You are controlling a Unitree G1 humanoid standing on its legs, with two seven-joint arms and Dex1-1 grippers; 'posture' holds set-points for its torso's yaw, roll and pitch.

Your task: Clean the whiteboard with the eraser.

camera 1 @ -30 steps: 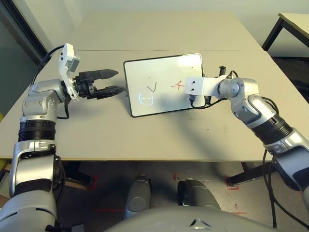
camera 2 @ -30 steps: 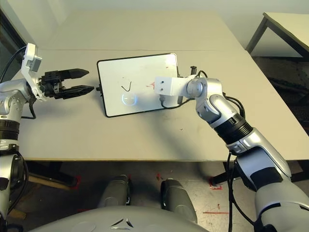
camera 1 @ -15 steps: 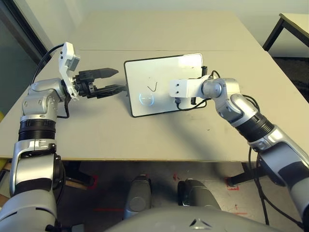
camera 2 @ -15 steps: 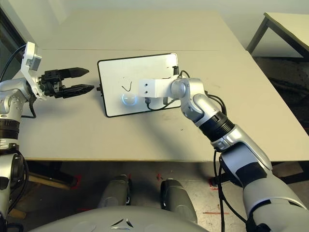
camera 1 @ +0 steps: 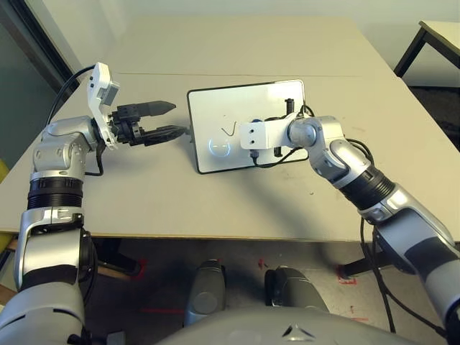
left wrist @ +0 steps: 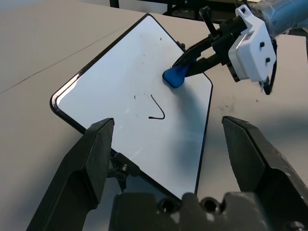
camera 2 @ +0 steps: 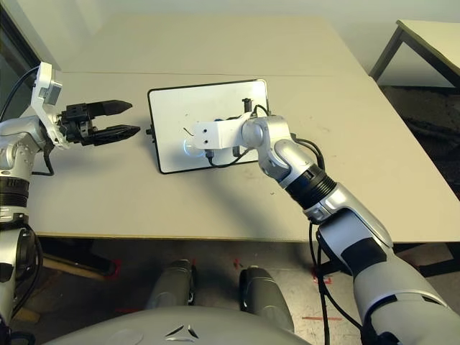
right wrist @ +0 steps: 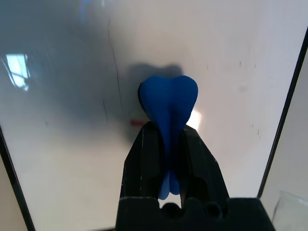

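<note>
Got the eraser (right wrist: 168, 98) pinched tight in the right end effector (right wrist: 165, 132), over the whiteboard (left wrist: 120, 72) with a black mark (left wrist: 160, 108) near. Have the whiteboard lying on the desk (camera 1: 144, 201); see the left end effector (camera 1: 180, 119) wide open, empty, just beside the whiteboard's left edge.

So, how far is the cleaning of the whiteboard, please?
Partly done, it seems: much of the whiteboard is bare. In hand: the right gripper holds the blue eraser over it. Left: the black tick mark and a red trace.
</note>
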